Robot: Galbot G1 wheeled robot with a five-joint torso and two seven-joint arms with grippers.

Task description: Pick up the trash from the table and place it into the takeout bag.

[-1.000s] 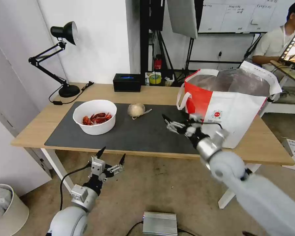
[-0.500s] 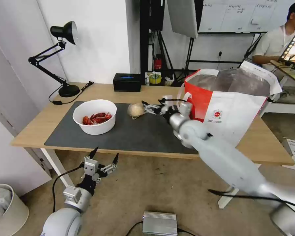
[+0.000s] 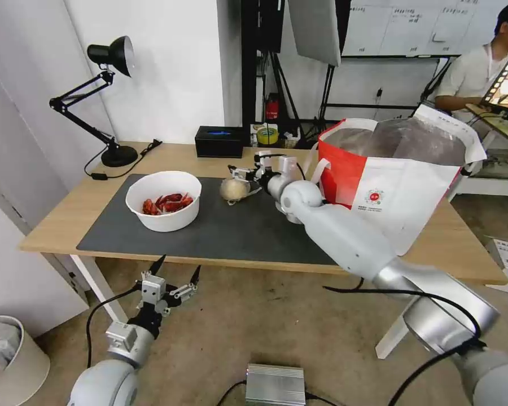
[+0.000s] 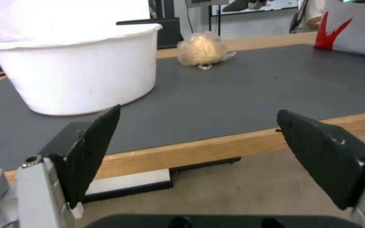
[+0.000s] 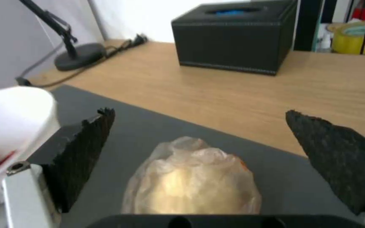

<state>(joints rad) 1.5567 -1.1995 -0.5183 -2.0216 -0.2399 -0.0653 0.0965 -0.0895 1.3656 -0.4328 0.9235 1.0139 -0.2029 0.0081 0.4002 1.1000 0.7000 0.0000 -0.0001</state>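
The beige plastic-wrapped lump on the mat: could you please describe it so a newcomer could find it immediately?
On the dark grey mat, look between the white bowl and the takeout bag. The lump sits there, the right gripper open just above it: rounded, beige, in crinkled clear film.

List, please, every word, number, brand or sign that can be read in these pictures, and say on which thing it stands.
No text reads clearly.
Takeout bag: small round red logo, its characters too small to read.
Whiteboard on the wall behind: handwritten lines, too small to read.
Black tissue box, white bowl, tape roll: no lettering visible.
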